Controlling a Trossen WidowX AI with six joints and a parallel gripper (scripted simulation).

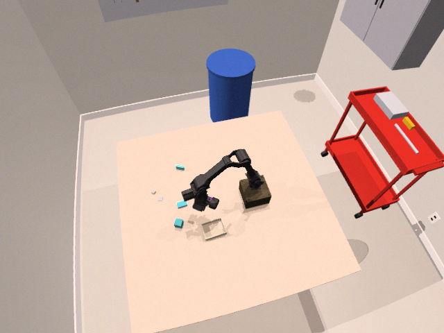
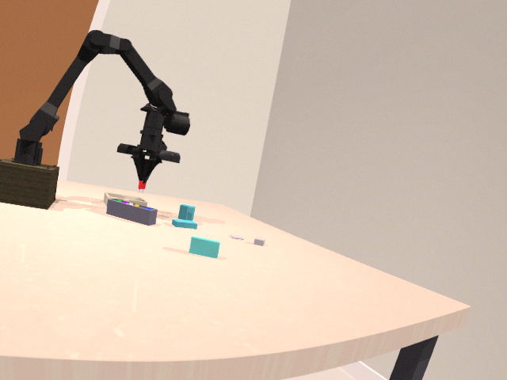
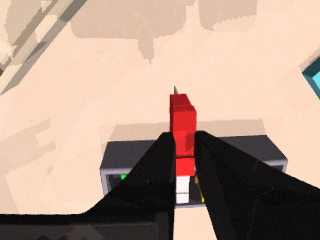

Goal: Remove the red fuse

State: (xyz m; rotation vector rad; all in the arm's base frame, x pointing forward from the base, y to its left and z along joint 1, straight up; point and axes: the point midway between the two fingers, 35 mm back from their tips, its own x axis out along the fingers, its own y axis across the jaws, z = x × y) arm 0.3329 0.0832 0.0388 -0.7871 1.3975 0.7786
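Observation:
My gripper (image 2: 142, 180) (image 3: 182, 142) is shut on the red fuse (image 2: 141, 185) (image 3: 183, 117). The fuse hangs upright, prongs down, in the air above the level of the fuse block (image 2: 131, 213) (image 3: 132, 154). In the wrist view the fingers cover much of the block; a green fuse (image 3: 124, 177), a white fuse (image 3: 182, 188) and a bit of a yellow one show. In the top view the gripper mostly hides the block, and the red fuse is not visible. The tray (image 1: 215, 236) (image 2: 107, 199) (image 3: 57, 26) is low on the table, upper left in the wrist view.
Two teal blocks (image 1: 182, 204) (image 1: 178, 223) lie left of the gripper and tray in the top view. Another teal block (image 1: 180, 167) (image 2: 204, 247) stands farther off. Small grey pieces (image 1: 153, 192) (image 2: 259, 241) lie beyond. The arm's wooden base (image 1: 255, 197) (image 2: 28, 184) stands on the table.

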